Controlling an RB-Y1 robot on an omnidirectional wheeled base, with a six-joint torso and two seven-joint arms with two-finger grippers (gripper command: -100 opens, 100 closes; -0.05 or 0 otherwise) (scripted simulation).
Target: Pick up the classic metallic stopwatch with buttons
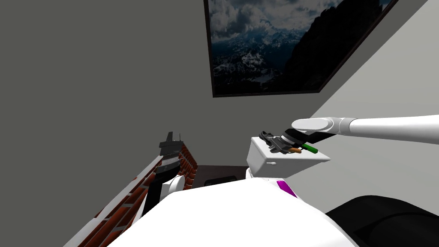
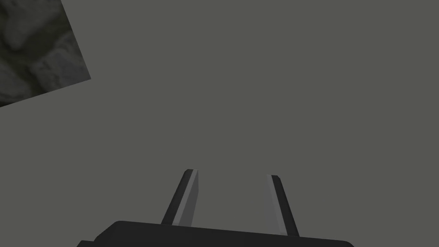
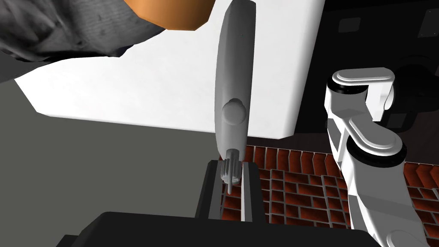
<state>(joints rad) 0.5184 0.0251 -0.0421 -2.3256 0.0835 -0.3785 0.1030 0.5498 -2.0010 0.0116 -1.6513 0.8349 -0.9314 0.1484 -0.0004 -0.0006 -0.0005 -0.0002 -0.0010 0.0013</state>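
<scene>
While left gripper (image 2: 231, 173) stands open before the grey wall (image 2: 257, 85), right gripper (image 3: 232, 165) is clamped on the crown of the one grey stopwatch (image 3: 233, 85), seemingly just past the white surface's (image 3: 163, 90) edge. Red brickwork (image 3: 300, 171) beyond; one mountain picture (image 1: 278, 43).

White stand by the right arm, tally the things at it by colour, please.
Grey stopwatch, its crown between the fingers of the right end effector: 1
Orange item: 1
Green stick-like item: 1
Dark grey crumpled item: 1
Total at the white stand: 4
</scene>
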